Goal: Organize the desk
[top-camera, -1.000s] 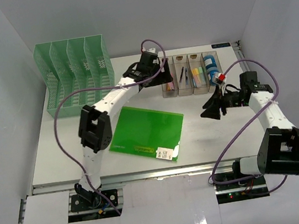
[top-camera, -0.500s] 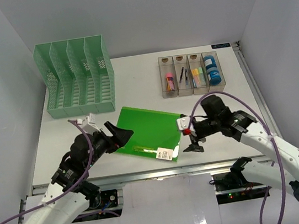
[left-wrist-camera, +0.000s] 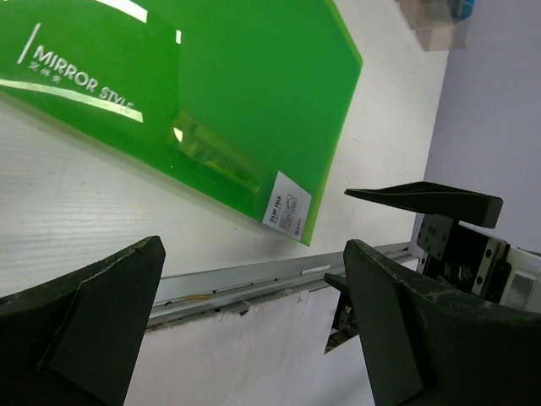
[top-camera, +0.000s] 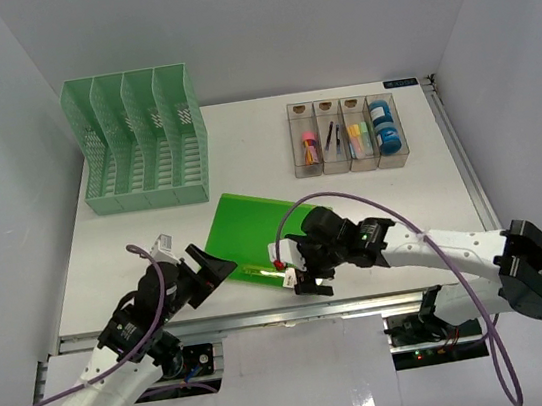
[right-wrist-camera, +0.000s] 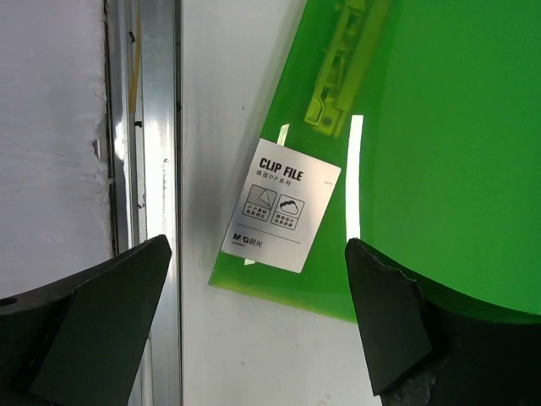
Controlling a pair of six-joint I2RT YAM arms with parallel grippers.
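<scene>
The desk (top-camera: 403,210) is a white tabletop with a green clip-file folder (top-camera: 254,227) lying flat near its front middle. My left gripper (top-camera: 217,264) is low at the folder's near left corner, open and empty. In the left wrist view it (left-wrist-camera: 254,254) faces the front rail, with the folder (left-wrist-camera: 228,85) above it. My right gripper (top-camera: 299,275) hangs open over the folder's near right corner. In the right wrist view it (right-wrist-camera: 258,254) straddles the corner that bears the white label (right-wrist-camera: 281,216) and holds nothing.
A green slotted file rack (top-camera: 136,141) stands at the back left. A clear four-compartment tray (top-camera: 347,134) with small items sits at the back right. The metal rail (top-camera: 267,315) runs along the front edge. Pale grey walls enclose the desk.
Both arms have swung, the left from the back of the desk near the tray and the right from in front of the tray, down to the folder's front edge. The right gripper's jaws have spread wider.
</scene>
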